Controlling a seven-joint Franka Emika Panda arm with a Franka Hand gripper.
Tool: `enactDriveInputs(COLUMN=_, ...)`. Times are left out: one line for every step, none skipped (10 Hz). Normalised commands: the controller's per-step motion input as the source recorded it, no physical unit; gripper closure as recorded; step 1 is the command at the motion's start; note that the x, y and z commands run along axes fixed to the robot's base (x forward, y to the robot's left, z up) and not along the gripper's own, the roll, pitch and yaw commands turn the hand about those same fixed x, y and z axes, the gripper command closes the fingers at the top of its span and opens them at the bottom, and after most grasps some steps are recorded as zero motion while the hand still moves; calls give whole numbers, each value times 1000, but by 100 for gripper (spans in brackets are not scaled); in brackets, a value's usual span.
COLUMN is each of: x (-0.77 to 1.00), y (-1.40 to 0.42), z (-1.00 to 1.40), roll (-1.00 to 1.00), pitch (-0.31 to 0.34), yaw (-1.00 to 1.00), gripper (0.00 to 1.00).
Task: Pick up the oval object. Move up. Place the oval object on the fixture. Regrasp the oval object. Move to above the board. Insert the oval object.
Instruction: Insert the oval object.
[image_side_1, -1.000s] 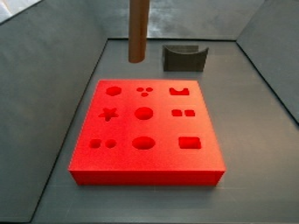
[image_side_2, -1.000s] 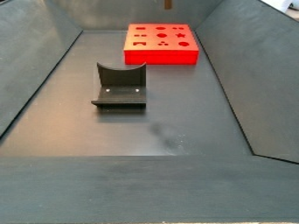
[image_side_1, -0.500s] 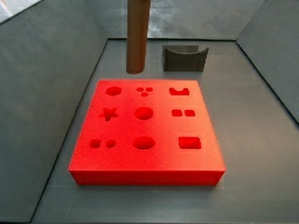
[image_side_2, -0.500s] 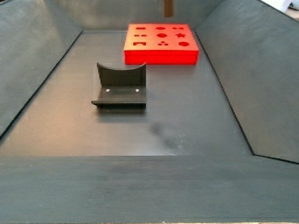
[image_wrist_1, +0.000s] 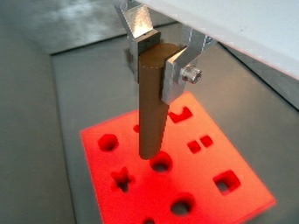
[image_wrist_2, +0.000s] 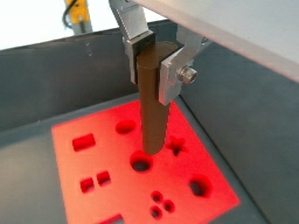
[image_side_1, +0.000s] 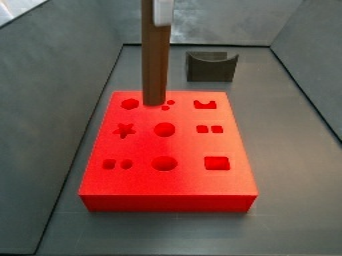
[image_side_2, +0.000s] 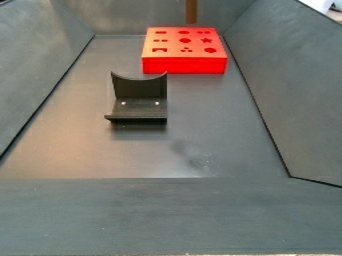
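The oval object (image_wrist_1: 149, 114) is a slim brown peg hanging upright, with my gripper (image_wrist_1: 156, 70) shut on its upper end. Both wrist views show the silver fingers (image_wrist_2: 176, 74) clamping the peg (image_wrist_2: 152, 114) from two sides. Its lower end hangs well above the red board (image_wrist_1: 233, 157). In a side view the peg (image_side_1: 155, 65) stands over the board (image_side_1: 167, 165) between the back-left hole and the small dots. The tip does not touch the board. The dark fixture (image_side_1: 211, 66) stands behind the board with nothing on it.
Grey walls slope up round the dark floor (image_side_2: 174, 150). In a side view the fixture (image_side_2: 138, 97) sits mid-floor, with the board (image_side_2: 185, 50) and the peg (image_side_2: 191, 10) at the far end.
The gripper has come down with the peg. Its lower end, which was well above the board's back edge, is now lower but still well above the board.
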Motion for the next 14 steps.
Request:
enactDriveInputs(x=0, y=-697, z=-397, roll=0, pitch=-100, yaw=-503, gripper=100)
enactDriveInputs(x=-6, y=-694, z=-469, roll=0, pitch=-107, yaw=-546, gripper=100)
enactDriveInputs(x=-23, y=-643, z=-543, roll=1, pitch=-127, yaw=-609, gripper=100)
enactDriveInputs(x=0, y=-654, z=-469, roll=27, pitch=-107, yaw=-634, gripper=100)
enactDriveInputs(x=17, y=-389, z=0, roll=56, pitch=-74, yaw=-257, gripper=100)
enactDriveInputs(x=0, y=0, z=0, roll=34, pitch=0, yaw=0, gripper=100)
enactDriveInputs(x=294, y=-320, z=0, roll=37, pitch=7, yaw=-237, gripper=100)
enactDriveInputs(x=374, y=-337, z=-120, roll=84, pitch=0, yaw=-543, gripper=100)
enactDriveInputs(x=311, y=-237, z=0, roll=49, pitch=11, yaw=-391, gripper=100)
enactDriveInputs(x=0, y=54, z=0, roll=0, pitch=0, yaw=0, gripper=100)
enactDriveInputs(x=0, y=349, z=-6, roll=0, pitch=9, yaw=0, gripper=100)
enactDriveInputs(x=0, y=411, z=-54, roll=0, pitch=1, yaw=0, gripper=100)
enactDriveInputs(x=-17, y=43, z=0, roll=-11, pitch=0, yaw=0, gripper=100)
enactDriveInputs(x=-6, y=0, z=0, roll=0, pitch=-9, yaw=0, gripper=100)
